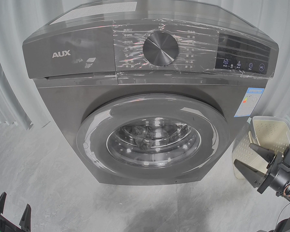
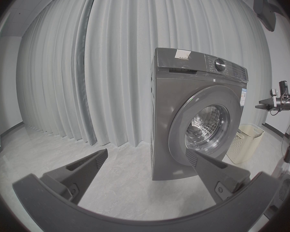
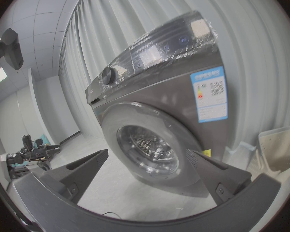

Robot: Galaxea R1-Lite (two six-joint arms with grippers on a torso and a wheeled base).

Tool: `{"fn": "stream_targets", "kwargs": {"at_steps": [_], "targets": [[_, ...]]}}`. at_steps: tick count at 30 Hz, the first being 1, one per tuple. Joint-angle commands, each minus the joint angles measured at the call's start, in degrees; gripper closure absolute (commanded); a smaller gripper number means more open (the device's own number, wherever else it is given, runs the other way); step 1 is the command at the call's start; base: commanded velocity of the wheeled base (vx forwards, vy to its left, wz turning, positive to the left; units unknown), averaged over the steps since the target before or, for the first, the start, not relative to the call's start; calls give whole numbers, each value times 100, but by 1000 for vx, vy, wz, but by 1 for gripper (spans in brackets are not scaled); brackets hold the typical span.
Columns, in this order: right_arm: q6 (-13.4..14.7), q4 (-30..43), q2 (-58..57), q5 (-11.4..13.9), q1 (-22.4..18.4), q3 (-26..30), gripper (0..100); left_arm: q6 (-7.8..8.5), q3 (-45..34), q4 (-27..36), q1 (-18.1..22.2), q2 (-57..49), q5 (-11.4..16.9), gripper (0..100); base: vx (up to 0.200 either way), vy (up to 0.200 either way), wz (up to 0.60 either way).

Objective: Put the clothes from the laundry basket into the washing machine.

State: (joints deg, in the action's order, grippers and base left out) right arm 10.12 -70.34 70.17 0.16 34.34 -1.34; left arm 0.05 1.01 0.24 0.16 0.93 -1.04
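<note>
Washer [image 1: 71, 103] with door [image 1: 96, 139] shut, dark crumpled clothes [image 1: 143, 134] seemingly behind it. Basket [image 1: 274, 136] on the floor [image 1: 48, 178], just right of the washer. Left gripper [image 1: 15, 200] low before the washer, released, fingers apart. Right gripper [image 1: 243, 153] beside the basket, likewise spread wide.

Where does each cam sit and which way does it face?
Head: up high, facing down at the washing machine; left tool and right tool low at the sides.
Left wrist: behind its open tool, facing the machine's corner.
Right wrist: behind its open tool, facing the machine door.
Shared: all show machine and laundry basket.
</note>
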Motion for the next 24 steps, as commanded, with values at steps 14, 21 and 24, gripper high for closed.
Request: {"fn": "stream_targets", "kwargs": {"at_steps": [14,21,24], "targets": [[-713,1198,-2359,37,-2001,134,0,-14,-92,2,2,-75,16,0,0,0,0],[-1091,2947,-4187,582,-3021,134,0,-14,-92,-7,2,-75,16,0,0,0,0],[-1100,3870,-5154,758,-3232,134,0,-14,-92,-7,2,-75,16,0,0,0,0]]}}
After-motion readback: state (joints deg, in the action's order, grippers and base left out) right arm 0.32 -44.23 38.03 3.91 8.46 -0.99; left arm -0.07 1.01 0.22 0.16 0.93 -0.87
